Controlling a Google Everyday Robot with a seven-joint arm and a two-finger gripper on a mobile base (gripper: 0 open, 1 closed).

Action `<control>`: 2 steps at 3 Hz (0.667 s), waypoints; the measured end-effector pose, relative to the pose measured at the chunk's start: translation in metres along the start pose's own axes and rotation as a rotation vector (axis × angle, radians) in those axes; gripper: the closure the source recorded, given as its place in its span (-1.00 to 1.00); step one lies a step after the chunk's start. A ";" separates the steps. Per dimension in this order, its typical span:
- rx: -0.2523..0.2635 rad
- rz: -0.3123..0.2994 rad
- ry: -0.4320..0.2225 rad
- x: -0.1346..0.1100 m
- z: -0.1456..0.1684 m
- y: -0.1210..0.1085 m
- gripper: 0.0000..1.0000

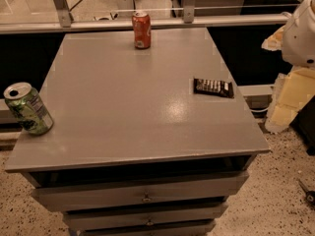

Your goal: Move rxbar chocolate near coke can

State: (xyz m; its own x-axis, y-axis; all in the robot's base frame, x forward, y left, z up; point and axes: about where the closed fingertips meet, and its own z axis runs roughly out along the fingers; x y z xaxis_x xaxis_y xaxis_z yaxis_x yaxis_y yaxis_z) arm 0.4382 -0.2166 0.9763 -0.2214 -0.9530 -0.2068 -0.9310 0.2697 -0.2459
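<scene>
Camera view, rxbar chocolate [212,87] flat at right of table [123,117], coke can [141,30] upright at back, claw at right edge, open.

No text can be read anywhere. The coke can [141,30] carries white markings and the rxbar chocolate [212,87] a row of pale lettering, but neither is legible. The green can [28,108] at the left edge of the surface [123,112] shows only pale patches. The hand is in view at the right edge.

White rounded arm segment [301,33] at upper right edge; hand in frame.
</scene>
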 end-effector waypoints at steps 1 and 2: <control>0.000 0.000 0.000 0.000 0.000 0.000 -1.00; 0.023 -0.001 -0.029 0.002 0.010 -0.015 -1.00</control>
State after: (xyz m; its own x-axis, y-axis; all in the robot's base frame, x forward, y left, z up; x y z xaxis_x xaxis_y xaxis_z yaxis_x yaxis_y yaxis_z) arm 0.4545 -0.2207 0.9699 -0.2116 -0.9490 -0.2335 -0.9242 0.2720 -0.2680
